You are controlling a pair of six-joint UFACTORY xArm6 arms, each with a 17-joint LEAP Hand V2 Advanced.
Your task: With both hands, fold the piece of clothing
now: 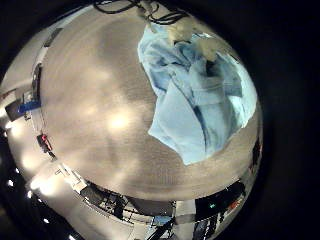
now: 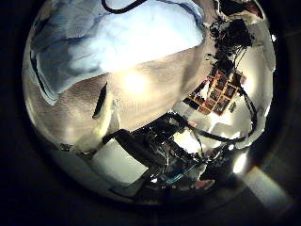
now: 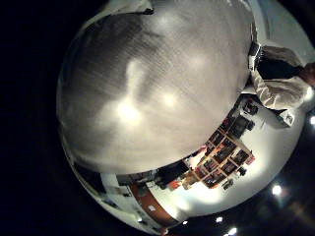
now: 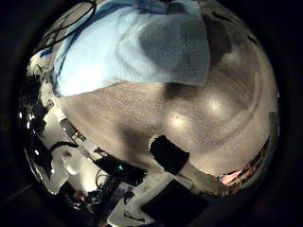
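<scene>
The piece of clothing (image 1: 200, 95) lies crumpled in a loose heap on the table (image 1: 95, 110), with folds and a sleeve-like flap spread out. It also shows in the left thumb side palm view (image 2: 113, 38) and in the right thumb side palm view (image 4: 133, 43), lying flat on the table. Both hands are at the cloth. Fingers touch the cloth.
The table's edge (image 1: 110, 185) runs past the garment, with room furniture and shelves (image 3: 221, 147) beyond it. Bare table surface (image 4: 189, 104) lies beside the garment.
</scene>
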